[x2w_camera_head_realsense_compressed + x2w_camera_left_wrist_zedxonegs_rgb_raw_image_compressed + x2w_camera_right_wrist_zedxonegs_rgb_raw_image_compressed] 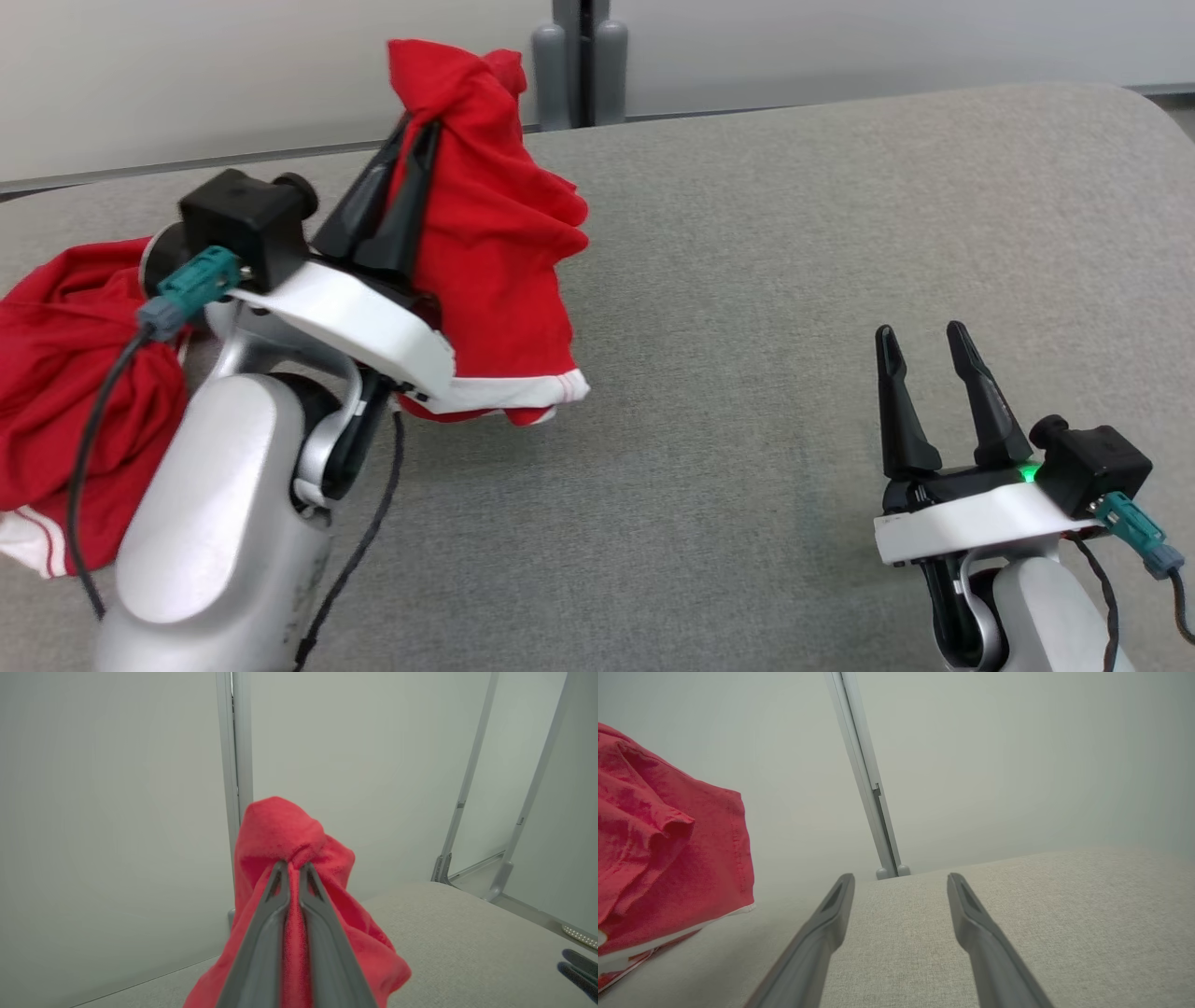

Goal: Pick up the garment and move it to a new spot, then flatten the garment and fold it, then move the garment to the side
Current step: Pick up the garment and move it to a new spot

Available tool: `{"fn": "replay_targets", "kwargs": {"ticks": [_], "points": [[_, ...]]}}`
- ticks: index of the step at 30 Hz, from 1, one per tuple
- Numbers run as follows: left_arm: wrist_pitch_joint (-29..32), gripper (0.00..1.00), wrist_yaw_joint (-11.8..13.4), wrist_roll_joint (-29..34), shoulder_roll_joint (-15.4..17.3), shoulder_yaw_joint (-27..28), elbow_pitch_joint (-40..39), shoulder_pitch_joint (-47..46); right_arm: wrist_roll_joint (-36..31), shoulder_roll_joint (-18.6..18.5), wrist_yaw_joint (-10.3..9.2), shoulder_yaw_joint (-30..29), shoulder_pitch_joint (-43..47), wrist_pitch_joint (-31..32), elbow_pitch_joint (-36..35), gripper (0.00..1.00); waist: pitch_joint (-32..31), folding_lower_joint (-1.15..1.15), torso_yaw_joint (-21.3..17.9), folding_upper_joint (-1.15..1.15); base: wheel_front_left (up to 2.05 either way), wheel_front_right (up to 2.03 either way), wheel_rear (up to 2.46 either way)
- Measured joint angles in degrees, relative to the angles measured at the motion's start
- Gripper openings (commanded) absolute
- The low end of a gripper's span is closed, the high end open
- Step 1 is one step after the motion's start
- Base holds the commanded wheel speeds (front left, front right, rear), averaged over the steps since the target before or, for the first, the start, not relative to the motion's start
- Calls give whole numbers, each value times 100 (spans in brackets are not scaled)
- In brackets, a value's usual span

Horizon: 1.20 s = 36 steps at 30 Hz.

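Note:
The garment (495, 243) is red cloth with a white hem. My left gripper (418, 126) is shut on a bunched fold near its top and holds it up above the grey table (794, 280). The cloth hangs down beside the left wrist and a separate red heap (65, 373) lies at the left edge. In the left wrist view the two fingers (273, 905) pinch the red fabric (280, 830) between them. My right gripper (924, 341) stands open and empty at the lower right, well apart from the cloth. The right wrist view has the hanging garment (668, 849) at its left.
A grey post (579, 61) rises behind the table's far edge, against a pale wall. The table's rounded corner (1139, 103) lies at the far right. Bare grey surface stretches between the two grippers. A black cable (364, 541) hangs from the left arm.

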Motion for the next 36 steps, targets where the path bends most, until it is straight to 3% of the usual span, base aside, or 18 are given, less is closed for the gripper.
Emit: {"fn": "replay_targets", "kwargs": {"ticks": [5, 11, 12, 13, 17, 21, 29, 36], "points": [[-77, 0, 142, 91, -539, -389, 526, -135, 89, -5, 0, 18, -111, 0, -92, 100, 241, 0, -491, 0, 0, 0, 0], [-369, 0, 299, 29, -762, -474, 1340, -433, 256, -8, 0, 92, -163, 0, -130, 100, 468, 0, -1050, 0, 0, 0, 0], [-415, 40, 313, 31, -773, -497, 1488, -501, 286, -7, 0, 116, -166, 0, -134, 100, 501, 0, -1137, 0, 0, 0, 0], [-435, 100, 318, 42, -777, -526, 1629, -560, 298, -8, 0, 137, -168, 0, -140, 100, 532, 0, -1216, 0, 0, 0, 0], [-666, 100, 299, 26, -847, -603, 2053, -710, 348, -5, 0, 176, -168, 0, -154, 100, 638, 0, -1440, 0, 0, 0, 0], [-967, 100, 244, -44, -848, -547, 2264, -777, 328, -10, 0, 111, -135, 0, -146, 100, 648, 0, -1395, 0, 0, 0, 0], [-1540, 100, 192, -151, -458, -226, 2463, -619, 54, -4, 0, 59, -47, 0, -98, 100, 438, 0, -939, 0, 0, 0, 0], [-1851, 100, 22, -256, -45, 52, 2380, 164, -204, -2, 0, -27, 59, 0, 4, 100, 169, 0, -307, 0, 0, 0, 0]]}}
